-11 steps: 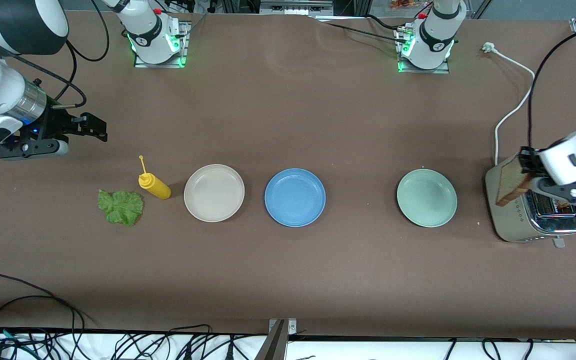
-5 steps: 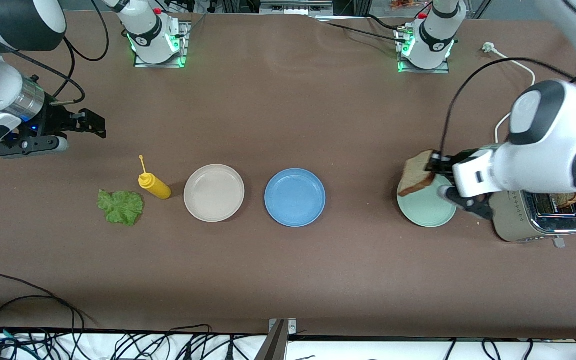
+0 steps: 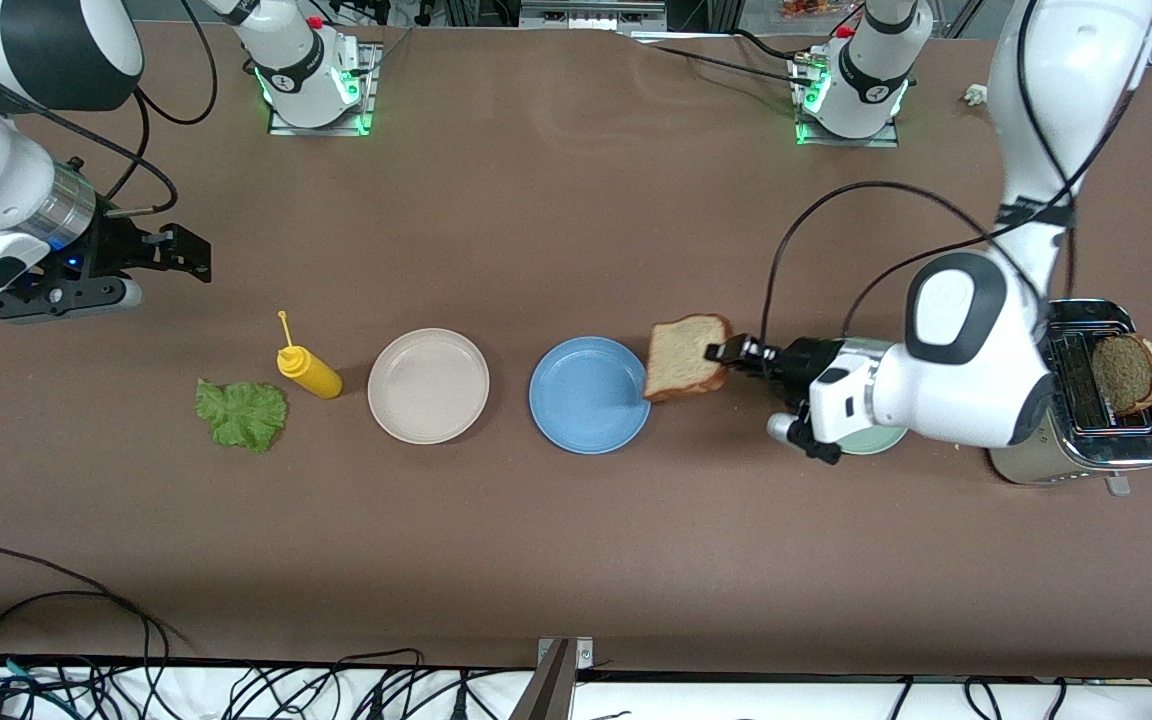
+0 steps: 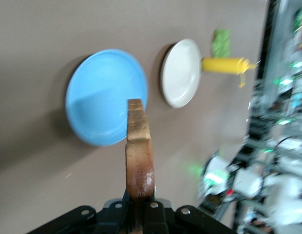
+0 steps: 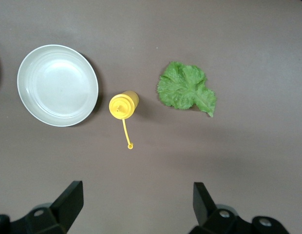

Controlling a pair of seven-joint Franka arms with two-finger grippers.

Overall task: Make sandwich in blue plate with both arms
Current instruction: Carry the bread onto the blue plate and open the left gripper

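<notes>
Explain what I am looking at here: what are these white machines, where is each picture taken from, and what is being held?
These are two white robot arms bolted to a brown table, each ending in a black two-finger gripper. The wide picture looks down from a high camera facing them; the other two come from cameras on the wrists.

The left gripper is shut on a slice of brown bread, carried at the edge of the round blue plate. The right gripper is open and waits above the table near its own end.

On the table also lie a beige-white plate, a yellow squeeze bottle, a green lettuce leaf, a pale green plate mostly hidden by the arm, and a silver toaster with a second slice in it.
</notes>
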